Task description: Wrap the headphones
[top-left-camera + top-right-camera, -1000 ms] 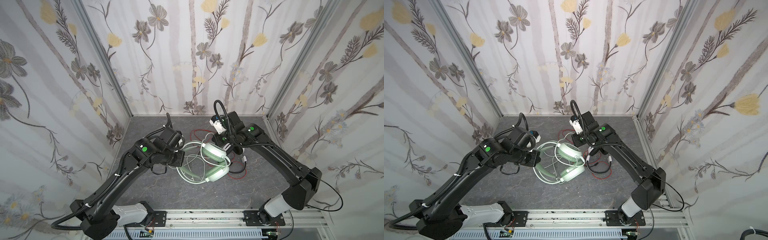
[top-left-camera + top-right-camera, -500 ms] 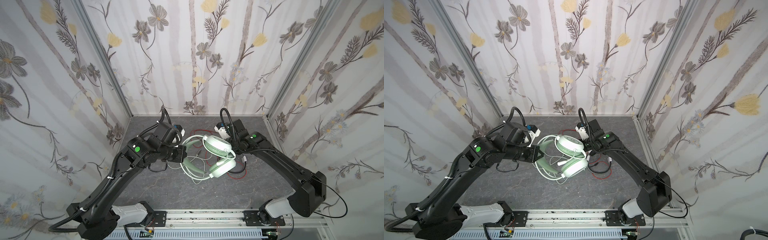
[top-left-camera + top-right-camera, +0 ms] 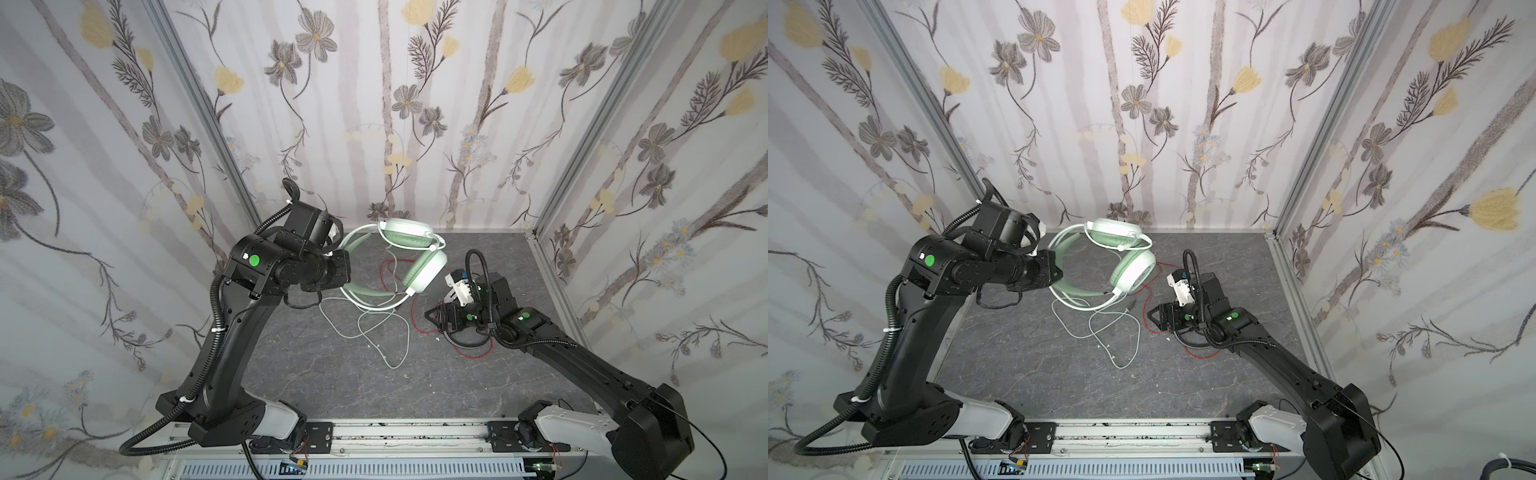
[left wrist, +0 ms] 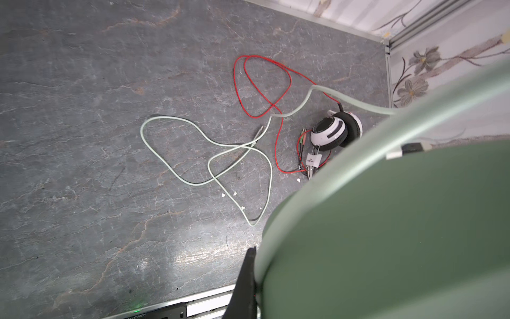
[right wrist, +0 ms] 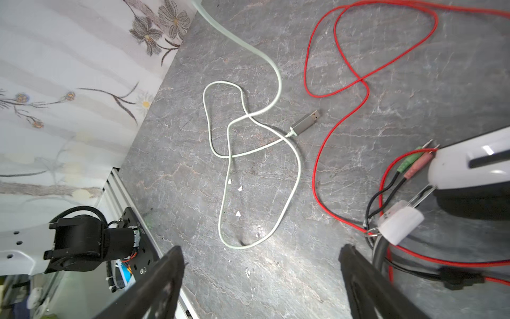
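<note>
The pale mint green headphones [image 3: 424, 272] hang above the table, with my left gripper [image 3: 343, 270] shut on their headband [image 3: 1075, 301]. In the left wrist view the band [image 4: 345, 176] fills the near side beside one dark finger [image 4: 247, 279]. Their green cable [image 3: 390, 332] trails down in loose loops on the grey table [image 5: 229, 154], ending in a USB plug [image 5: 305, 123]. The white-and-black headphones [image 4: 334, 132] lie at the right with their thin red cable [image 5: 361, 80]. My right gripper [image 5: 262, 248] is open, low over the table beside them [image 5: 469, 171], holding nothing.
Flowered wall panels [image 3: 395, 124] close in the back and both sides. A metal rail [image 3: 395, 432] runs along the front edge. Small white crumbs [image 5: 238, 187] lie among the cable loops. The left arm's base [image 5: 82, 243] shows in the right wrist view.
My right gripper has opened and drawn back to the right and front, away from the mint headphones. My left gripper has raised the headphones and carried them toward the back wall.
</note>
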